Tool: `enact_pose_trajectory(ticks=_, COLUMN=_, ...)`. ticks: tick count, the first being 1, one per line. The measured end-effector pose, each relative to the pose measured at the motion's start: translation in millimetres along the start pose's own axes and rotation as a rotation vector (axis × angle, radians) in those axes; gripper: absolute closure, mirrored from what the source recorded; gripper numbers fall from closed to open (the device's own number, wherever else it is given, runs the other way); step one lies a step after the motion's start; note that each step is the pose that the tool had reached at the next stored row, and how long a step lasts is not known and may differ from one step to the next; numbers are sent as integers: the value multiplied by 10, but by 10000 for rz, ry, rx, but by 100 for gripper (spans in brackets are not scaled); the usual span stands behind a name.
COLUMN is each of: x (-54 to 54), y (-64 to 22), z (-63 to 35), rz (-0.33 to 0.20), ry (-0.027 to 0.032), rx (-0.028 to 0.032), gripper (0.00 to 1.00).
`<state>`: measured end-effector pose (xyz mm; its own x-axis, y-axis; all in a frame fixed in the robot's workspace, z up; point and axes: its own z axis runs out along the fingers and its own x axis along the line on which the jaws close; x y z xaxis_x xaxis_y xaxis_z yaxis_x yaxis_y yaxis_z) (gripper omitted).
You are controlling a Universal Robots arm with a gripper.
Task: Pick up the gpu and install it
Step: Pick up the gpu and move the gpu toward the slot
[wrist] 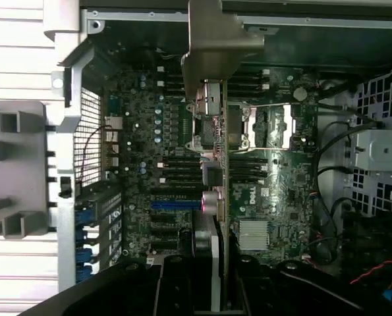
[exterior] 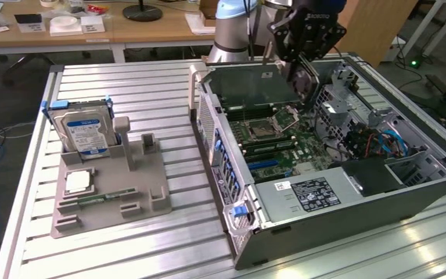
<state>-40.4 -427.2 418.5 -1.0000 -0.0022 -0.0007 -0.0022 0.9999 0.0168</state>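
The gpu (exterior: 250, 87) is a thin dark card that hangs over the open computer case (exterior: 339, 215), above the motherboard (exterior: 285, 145). Its silver end bracket (exterior: 197, 75) points toward the exterior view's left. My gripper (exterior: 304, 78) is shut on the card's other end, coming down from above. In the wrist view the gpu (wrist: 223, 164) appears edge-on, with its bracket (wrist: 215, 39) at the far end near the case's rear wall. My gripper (wrist: 219, 289) holds it between the two dark fingers (wrist: 176, 289). The card hovers over the memory slots, apart from them.
A grey holder (exterior: 149, 192) on the exterior view's left carries a blue-labelled hard drive (exterior: 87, 131), a processor chip (exterior: 78, 181) and a green memory stick (exterior: 103, 197). Inside the case are the processor socket (exterior: 285, 119), a drive cage (exterior: 347, 99) and blue cables (exterior: 385, 142).
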Motion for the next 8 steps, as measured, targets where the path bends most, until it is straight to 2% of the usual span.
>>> enact_pose_trajectory(ticks=8, x=-364, y=-2, z=8, rz=-1, ry=0, rx=-1, gripper=72)
